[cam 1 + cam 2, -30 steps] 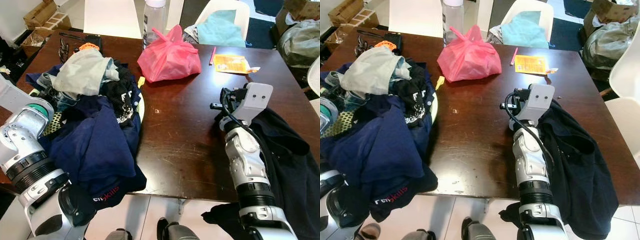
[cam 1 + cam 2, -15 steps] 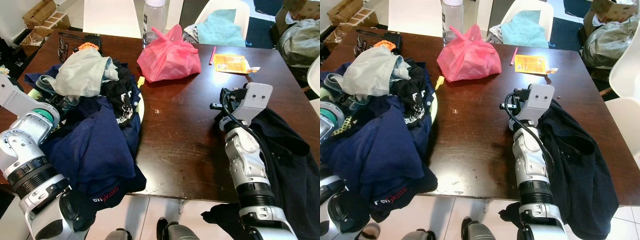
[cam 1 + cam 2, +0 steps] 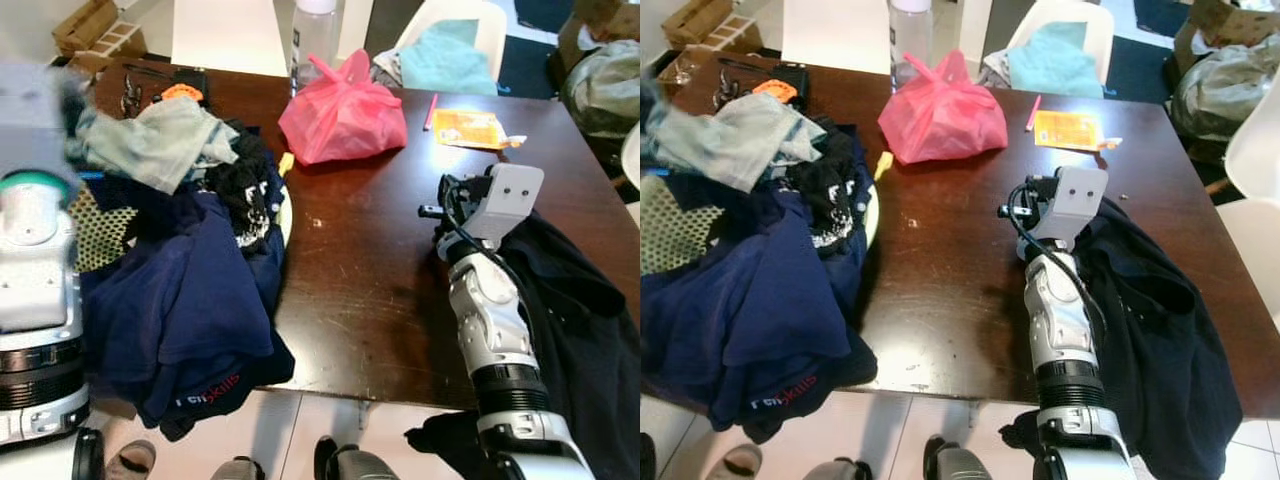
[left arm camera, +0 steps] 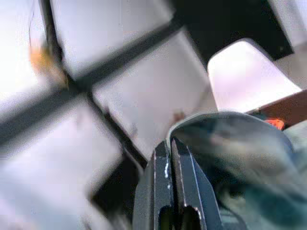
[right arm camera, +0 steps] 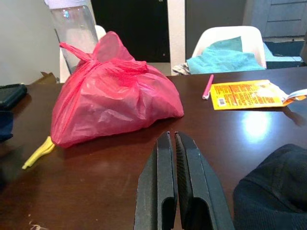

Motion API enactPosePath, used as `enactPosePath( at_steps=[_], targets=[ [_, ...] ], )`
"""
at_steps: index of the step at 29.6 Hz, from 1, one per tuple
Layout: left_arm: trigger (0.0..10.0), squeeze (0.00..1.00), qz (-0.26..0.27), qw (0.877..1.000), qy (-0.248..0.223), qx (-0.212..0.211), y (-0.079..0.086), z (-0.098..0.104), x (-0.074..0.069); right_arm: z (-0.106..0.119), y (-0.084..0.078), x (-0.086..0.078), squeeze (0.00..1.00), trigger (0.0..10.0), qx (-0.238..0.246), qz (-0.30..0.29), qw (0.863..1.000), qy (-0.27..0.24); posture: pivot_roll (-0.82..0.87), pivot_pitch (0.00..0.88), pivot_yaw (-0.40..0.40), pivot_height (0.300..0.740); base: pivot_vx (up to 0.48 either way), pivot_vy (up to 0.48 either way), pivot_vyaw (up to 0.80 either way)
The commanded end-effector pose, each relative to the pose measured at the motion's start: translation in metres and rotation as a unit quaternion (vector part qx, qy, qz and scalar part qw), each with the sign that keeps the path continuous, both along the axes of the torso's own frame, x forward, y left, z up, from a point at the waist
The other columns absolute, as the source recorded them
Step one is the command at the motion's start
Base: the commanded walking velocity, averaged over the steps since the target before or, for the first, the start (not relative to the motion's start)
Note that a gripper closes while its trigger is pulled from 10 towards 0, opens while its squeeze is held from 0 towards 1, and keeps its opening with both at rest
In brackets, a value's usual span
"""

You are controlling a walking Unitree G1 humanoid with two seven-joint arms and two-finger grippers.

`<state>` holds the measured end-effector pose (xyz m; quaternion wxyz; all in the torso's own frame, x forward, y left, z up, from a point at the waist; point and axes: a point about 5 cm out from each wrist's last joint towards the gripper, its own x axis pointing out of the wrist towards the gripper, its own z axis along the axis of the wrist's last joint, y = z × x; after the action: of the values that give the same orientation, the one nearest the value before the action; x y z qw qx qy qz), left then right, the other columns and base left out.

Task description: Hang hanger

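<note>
Both grippers had their fingers pressed together. Seen from the wrist, the left gripper (image 4: 173,189) was raised, with what looked like the edge of a pale grey-blue garment nipped at its fingertips, though blur left that uncertain. Clothes (image 3: 190,250) lay piled on the table beside the left arm (image 3: 35,300). The right gripper (image 5: 175,184) held nothing; it rested low over the brown table (image 3: 370,270), pointing toward the pink bag (image 3: 342,110), beside a black garment (image 3: 570,300) draped off the table edge.
</note>
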<state>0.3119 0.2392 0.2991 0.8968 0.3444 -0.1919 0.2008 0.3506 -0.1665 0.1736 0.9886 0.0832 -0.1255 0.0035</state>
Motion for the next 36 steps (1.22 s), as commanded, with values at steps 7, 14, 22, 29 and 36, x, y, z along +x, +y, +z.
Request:
enactPosePath(
  at_steps=[7,14,22,29,36],
  targets=[
    [10.0,0.00,-0.057,0.962,-0.074,0.256,-0.028,0.033,-0.006,-0.002,-0.001,0.001,0.00,10.0,0.002,-0.001,1.000,0.005,0.07,0.063,-0.023,0.740,0.000,0.000,0.00],
    [10.0,0.00,-0.106,0.869,-0.226,0.428,-0.055,0.086,-0.023,-0.001,0.000,0.002,0.00,10.0,0.004,-0.001,1.000,0.003,0.08,0.059,-0.018,0.740,0.000,0.000,0.00],
    [10.0,0.00,-0.170,0.804,-0.368,0.435,-0.097,0.135,-0.052,-0.003,-0.001,0.002,0.00,10.0,0.003,0.000,1.000,0.007,0.08,0.069,-0.037,0.740,0.000,0.000,0.00],
    [10.0,0.00,-0.160,0.779,-0.451,0.405,-0.104,0.157,-0.069,-0.002,-0.001,0.003,0.00,10.0,0.003,-0.001,1.000,0.006,0.07,0.074,-0.038,0.740,0.000,0.000,0.00],
    [10.0,0.00,-0.169,0.893,-0.265,0.323,-0.072,0.143,-0.027,-0.006,-0.002,0.001,0.00,10.0,0.002,0.000,1.000,0.011,0.08,0.078,-0.037,0.740,0.000,0.000,0.00]
  ],
)
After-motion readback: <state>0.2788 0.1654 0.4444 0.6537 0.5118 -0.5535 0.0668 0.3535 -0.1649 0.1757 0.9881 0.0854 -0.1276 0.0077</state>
